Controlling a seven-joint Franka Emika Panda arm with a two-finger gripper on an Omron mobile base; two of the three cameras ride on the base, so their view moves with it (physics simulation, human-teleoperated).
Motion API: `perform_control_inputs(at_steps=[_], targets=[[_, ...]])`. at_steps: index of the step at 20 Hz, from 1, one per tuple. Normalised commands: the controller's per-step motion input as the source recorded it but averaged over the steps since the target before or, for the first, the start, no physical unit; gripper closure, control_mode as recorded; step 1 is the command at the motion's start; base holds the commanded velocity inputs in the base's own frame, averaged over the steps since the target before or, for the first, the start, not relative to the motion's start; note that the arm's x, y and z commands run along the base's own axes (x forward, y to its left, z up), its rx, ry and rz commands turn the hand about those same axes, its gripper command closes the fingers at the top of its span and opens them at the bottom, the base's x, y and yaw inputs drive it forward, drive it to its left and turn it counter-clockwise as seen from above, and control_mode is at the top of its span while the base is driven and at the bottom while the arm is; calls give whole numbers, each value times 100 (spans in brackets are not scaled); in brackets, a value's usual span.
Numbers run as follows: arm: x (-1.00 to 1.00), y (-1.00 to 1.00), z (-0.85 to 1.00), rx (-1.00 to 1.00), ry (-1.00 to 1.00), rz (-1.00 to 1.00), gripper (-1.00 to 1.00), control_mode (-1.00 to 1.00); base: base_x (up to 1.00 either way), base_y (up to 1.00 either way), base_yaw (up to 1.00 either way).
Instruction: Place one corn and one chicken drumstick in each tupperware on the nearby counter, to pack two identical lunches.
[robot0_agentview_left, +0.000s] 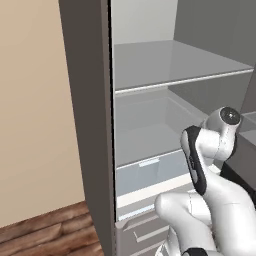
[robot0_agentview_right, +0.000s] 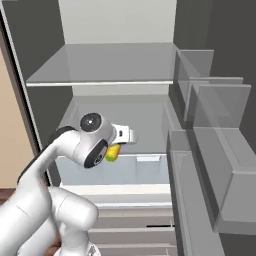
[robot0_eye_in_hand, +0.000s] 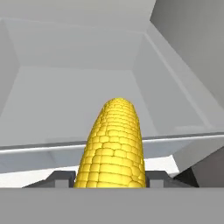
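A yellow corn (robot0_eye_in_hand: 111, 148) fills the middle of the hand view, pointing away from the camera. My gripper (robot0_eye_in_hand: 111, 178) is shut on it, one dark fingertip (robot0_eye_in_hand: 61, 178) at each side of the cob. In the right base view the corn (robot0_agentview_right: 113, 153) hangs under the white hand in front of the open fridge's lower compartment. It is held in the air above the clear crisper drawer (robot0_eye_in_hand: 131, 144), touching nothing else. The chicken drumstick, the tupperware and the counter are out of view.
The fridge stands open with a grey upper shelf (robot0_agentview_right: 100, 65) and a lower shelf (robot0_agentview_left: 145, 140). Clear door bins (robot0_agentview_right: 220, 125) line the right side. A grey fridge wall (robot0_agentview_left: 87, 125) stands at left, with wooden floor (robot0_agentview_left: 45, 232) below.
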Motion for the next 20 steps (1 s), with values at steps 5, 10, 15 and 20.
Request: perform_control_inputs(at_steps=[5,10,15,20], targets=[[-98,0,76,-1,-15,-5,100,-100,0,0,0],[-66,21,64,0,-6,0,100,-100,0,0,0],[-25,49,28,-2,0,5,100,-100,0,0,0],[-26,41,-1,-4,0,7,100,-100,0,0,0]])
